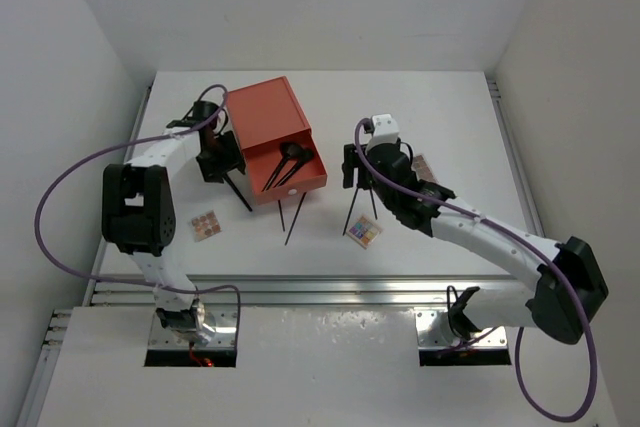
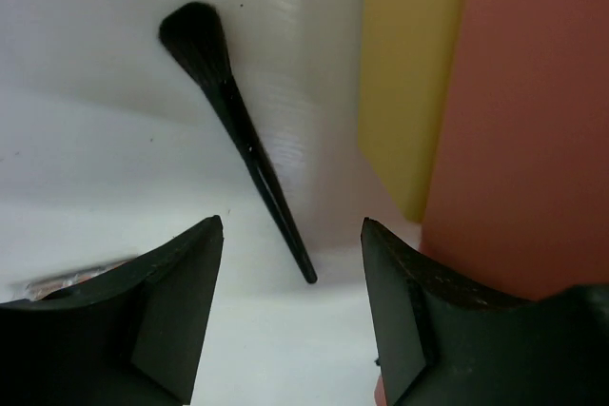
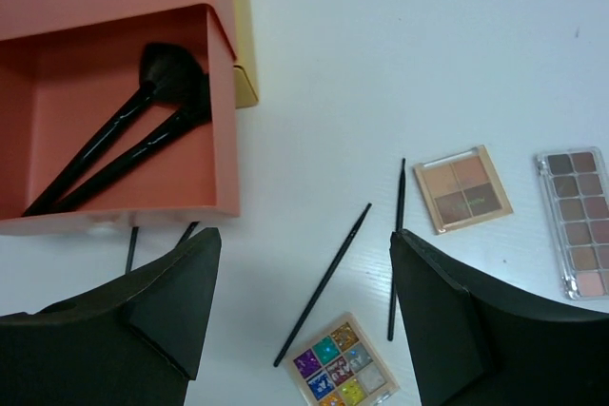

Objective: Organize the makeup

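My left gripper is open and empty beside the left wall of the orange drawer box. A black brush lies on the table just ahead of its fingers; it also shows in the top view. My right gripper is open and empty, above two thin black sticks. A multicoloured palette, a four-pan brown palette and a long brown palette lie around them. Two black brushes lie in the open drawer. A pink-brown palette lies at the left.
Two more thin black sticks lie in front of the drawer. The box's yellow side is close to my left gripper's right finger. White walls enclose the table at the back and both sides.
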You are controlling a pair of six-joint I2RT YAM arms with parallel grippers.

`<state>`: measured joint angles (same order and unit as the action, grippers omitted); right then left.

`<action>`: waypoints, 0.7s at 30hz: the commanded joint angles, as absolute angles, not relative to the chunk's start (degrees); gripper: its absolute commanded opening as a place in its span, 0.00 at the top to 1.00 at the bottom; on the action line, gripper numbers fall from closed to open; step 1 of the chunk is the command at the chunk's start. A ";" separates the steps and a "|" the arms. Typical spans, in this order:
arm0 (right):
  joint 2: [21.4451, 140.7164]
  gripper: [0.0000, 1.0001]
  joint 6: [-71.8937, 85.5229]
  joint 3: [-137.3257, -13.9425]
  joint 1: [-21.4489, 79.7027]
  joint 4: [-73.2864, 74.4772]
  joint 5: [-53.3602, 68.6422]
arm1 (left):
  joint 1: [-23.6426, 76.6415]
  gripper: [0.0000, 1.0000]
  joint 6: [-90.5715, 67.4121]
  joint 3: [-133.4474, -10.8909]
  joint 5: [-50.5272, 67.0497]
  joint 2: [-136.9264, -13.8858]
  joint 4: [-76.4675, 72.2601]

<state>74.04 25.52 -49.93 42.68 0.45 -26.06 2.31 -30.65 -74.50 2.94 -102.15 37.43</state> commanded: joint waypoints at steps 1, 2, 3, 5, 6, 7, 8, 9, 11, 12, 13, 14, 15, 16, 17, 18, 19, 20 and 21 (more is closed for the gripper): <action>72.33 0.28 25.93 -50.53 42.28 1.84 -29.26 | 2.29 0.34 -32.78 -75.15 4.49 -105.10 34.19; 71.99 0.28 26.10 -50.80 42.10 2.02 -29.35 | 2.29 0.34 -33.31 -74.28 3.61 -105.64 34.19; 72.42 0.28 26.10 -51.24 42.19 2.54 -29.44 | 1.68 0.35 -34.35 -73.75 2.30 -106.17 34.19; 72.16 0.28 26.10 -51.77 42.10 3.16 -29.36 | 1.67 0.37 -34.89 -73.04 1.76 -107.04 33.67; 72.16 0.28 26.10 -51.85 42.19 3.43 -29.44 | 1.67 0.39 -34.89 -73.04 1.24 -107.66 33.66; 71.64 0.28 26.10 -51.86 42.10 4.04 -29.44 | 1.67 0.39 -35.41 -73.04 1.23 -107.67 33.14; 71.54 0.28 26.10 -51.86 42.27 4.30 -29.62 | 1.67 0.39 -35.42 -73.04 1.75 -108.19 31.92; 71.28 0.28 26.54 -51.94 42.19 4.57 -29.71 | 1.67 0.39 -35.42 -73.04 1.76 -108.72 31.90; 70.23 0.28 27.16 -52.12 42.36 7.11 -30.58 | 1.67 0.39 -35.42 -73.56 -1.04 -109.42 31.90; 69.35 0.28 28.90 -52.29 42.36 8.16 -31.19 | 1.67 0.40 -35.42 -73.56 -2.36 -109.42 32.43; 68.39 0.28 29.87 -52.29 42.36 10.87 -31.81 | 1.67 0.41 -35.42 -73.04 -4.03 -109.42 32.43; 67.77 0.28 31.45 -52.38 42.54 11.77 -32.69 | 1.67 0.43 -35.94 -71.30 -4.04 -109.42 32.43; 66.72 0.29 33.12 -52.73 42.71 13.78 -33.22 | 1.67 0.45 -35.95 -70.41 -4.74 -109.42 32.95; 65.58 0.29 33.48 -52.82 42.80 14.76 -33.40 | 1.67 0.46 -35.95 -69.53 -4.75 -109.95 32.96; 64.35 0.29 34.01 -53.00 43.15 16.51 -34.09 | 1.67 0.46 -36.56 -68.04 -4.75 -111.00 33.48; 64.08 0.30 34.19 -52.82 43.68 17.92 -34.45 | 1.67 0.49 -36.56 -67.51 -4.75 -111.79 33.49; 63.55 0.30 34.02 -53.00 43.94 18.54 -34.89 | 1.67 0.51 -37.08 -67.50 -4.75 -112.58 33.49; 62.59 0.30 34.19 -53.00 44.55 21.07 -36.63 | 1.67 0.57 -37.09 -66.72 -4.05 -113.28 32.96; 62.14 0.31 34.71 -53.43 44.73 22.22 -37.26 | 1.15 0.61 -37.09 -66.01 -4.04 -113.90 32.44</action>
<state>64.27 32.25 -50.65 43.59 16.91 -33.23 2.13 -35.42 -70.30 -3.86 -109.01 32.10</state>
